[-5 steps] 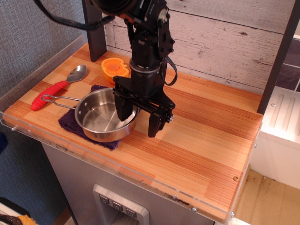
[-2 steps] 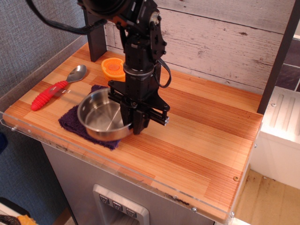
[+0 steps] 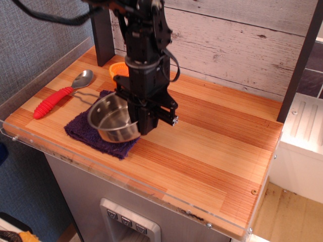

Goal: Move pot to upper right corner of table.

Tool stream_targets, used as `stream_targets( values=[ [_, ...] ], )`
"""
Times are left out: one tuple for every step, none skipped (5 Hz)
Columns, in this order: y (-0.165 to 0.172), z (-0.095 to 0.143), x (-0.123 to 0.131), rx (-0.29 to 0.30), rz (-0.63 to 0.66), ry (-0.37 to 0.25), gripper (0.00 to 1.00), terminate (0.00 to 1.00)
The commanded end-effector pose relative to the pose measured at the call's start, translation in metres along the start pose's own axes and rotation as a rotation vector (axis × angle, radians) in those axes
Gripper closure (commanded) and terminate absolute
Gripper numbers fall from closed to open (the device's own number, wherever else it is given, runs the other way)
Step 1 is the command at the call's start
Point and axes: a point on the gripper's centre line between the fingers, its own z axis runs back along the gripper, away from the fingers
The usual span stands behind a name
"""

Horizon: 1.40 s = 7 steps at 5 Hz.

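Observation:
The shiny steel pot [image 3: 112, 120] hangs tilted above the purple cloth [image 3: 86, 130], lifted off it, its open side facing the camera. Its wire handle [image 3: 87, 96] points back left. My gripper [image 3: 142, 123] is shut on the pot's right rim, fingers pointing down. The wooden table [image 3: 217, 151] stretches to the right, with its upper right corner by the white plank wall.
A red-handled metal spoon [image 3: 60, 93] lies at the left. An orange round toy [image 3: 117, 69] sits behind the gripper, mostly hidden. A dark post [image 3: 103, 35] stands at the back left and another [image 3: 300, 60] at the right. Clear acrylic edges the front.
The gripper closed on the pot's right rim and lifted it off the purple cloth; the pot now hangs tilted and the arm has shifted slightly left and up.

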Motion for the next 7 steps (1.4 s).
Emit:
stream_targets(
  values=[
    [-0.038, 0.047, 0.035, 0.032, -0.135, -0.109, 1.00, 0.00],
    [-0.069, 0.047, 0.063, 0.005, -0.233, -0.129, 1.00, 0.00],
    [-0.088, 0.032, 0.098, -0.025, -0.271, -0.131, 1.00, 0.00],
    [-0.086, 0.008, 0.117, -0.050, -0.245, -0.093, 1.00, 0.00],
    [-0.080, -0.014, 0.119, -0.061, -0.200, -0.053, 1.00, 0.00],
    [-0.077, -0.029, 0.116, -0.076, -0.153, -0.021, 1.00, 0.00],
    [-0.076, -0.030, 0.114, -0.113, -0.096, -0.012, 0.00, 0.00]
  ],
)
